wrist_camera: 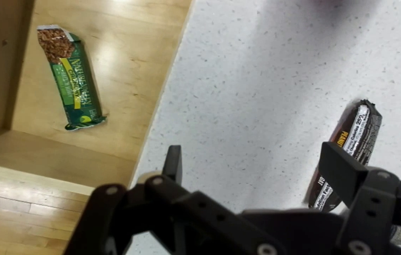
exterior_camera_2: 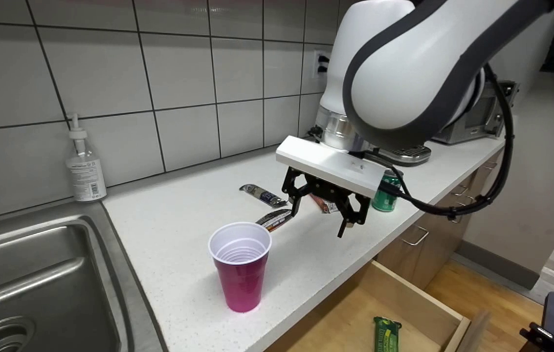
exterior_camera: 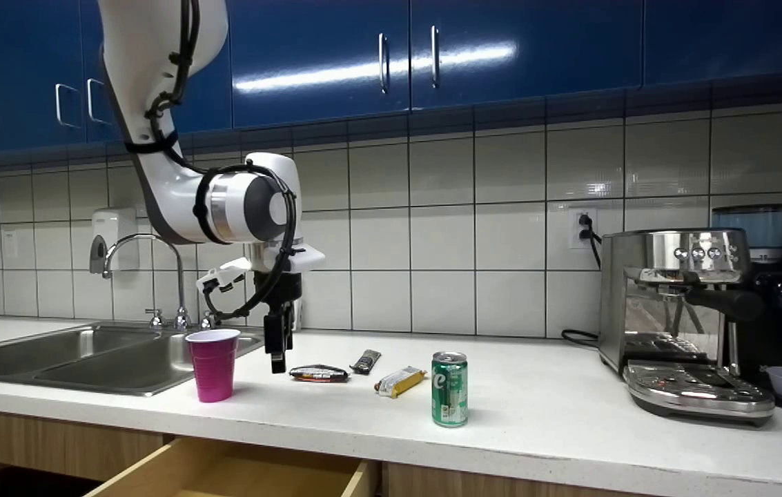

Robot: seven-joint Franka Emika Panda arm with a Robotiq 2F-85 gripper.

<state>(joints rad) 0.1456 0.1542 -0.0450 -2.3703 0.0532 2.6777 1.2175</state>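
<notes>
Peanut bar lies below, near pincer.

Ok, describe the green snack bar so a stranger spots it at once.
Find the white countertop, then the open wooden drawer below its edge. The green snack bar, marked Nature Valley, lies inside. Its green colour sets it apart from the three bars on the countertop.

The green wrapper reads "NATURE VALLEY" and "CRUNCHY", the dark wrapper "PEANUT" and "Calories 250", the green can an "e".
</notes>
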